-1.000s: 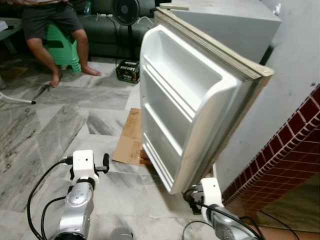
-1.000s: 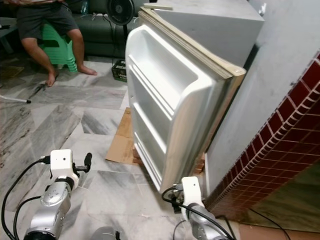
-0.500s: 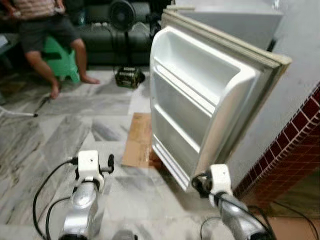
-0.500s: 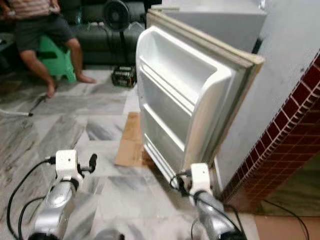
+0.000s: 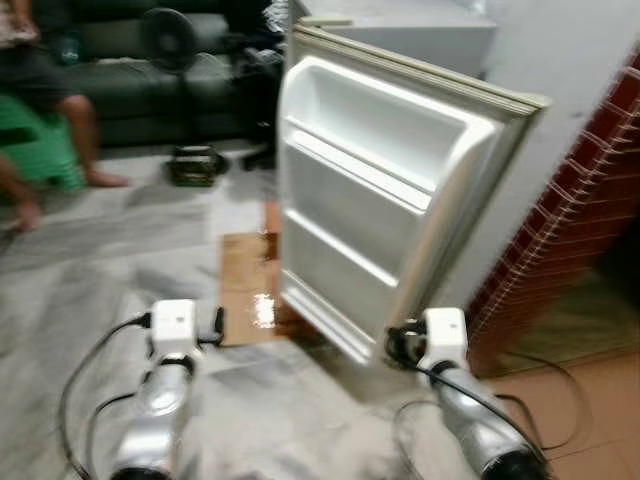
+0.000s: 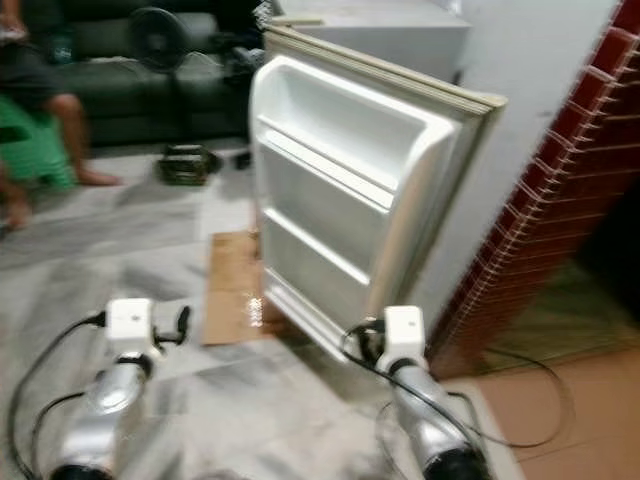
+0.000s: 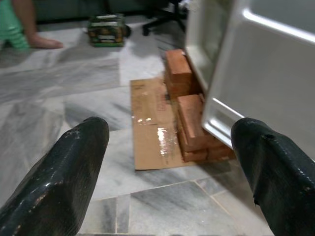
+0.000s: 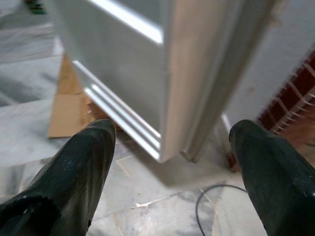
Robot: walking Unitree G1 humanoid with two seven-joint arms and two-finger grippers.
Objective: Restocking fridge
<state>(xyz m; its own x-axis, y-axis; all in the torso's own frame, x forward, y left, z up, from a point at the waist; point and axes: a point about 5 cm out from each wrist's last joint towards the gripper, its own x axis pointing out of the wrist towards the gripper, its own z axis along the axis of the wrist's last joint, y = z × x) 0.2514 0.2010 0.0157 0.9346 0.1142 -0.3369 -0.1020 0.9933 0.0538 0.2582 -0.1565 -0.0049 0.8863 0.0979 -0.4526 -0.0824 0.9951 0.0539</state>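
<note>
Head views slightly blurred. Fridge (image 5: pixel 400 30) stands against the pale wall, its door (image 5: pixel 380 190) swung wide open toward the robot, white inner shelves bare as far as the blur allows.

Door's lower corner hangs just ahead of the right gripper (image 8: pixel 172 162); jaws spread wide, holding nothing, the door's outer edge lined up between them but not touched.

Left gripper (image 7: pixel 170 162) low over the marble floor (image 5: pixel 80 260), jaws also spread apart and empty.

Fridge base sits on stacked red bricks (image 7: pixel 189 115), with a flat sheet of cardboard (image 7: pixel 152 128) on the floor beside them.

Red tiled wall (image 5: pixel 570 220) to the right.

Person seated on a green stool (image 5: pixel 40 150) at far left; floor fan (image 5: pixel 170 40) and dark sofa (image 5: pixel 120 85) behind. A small dark box (image 5: pixel 195 165) on the floor near the fan.
</note>
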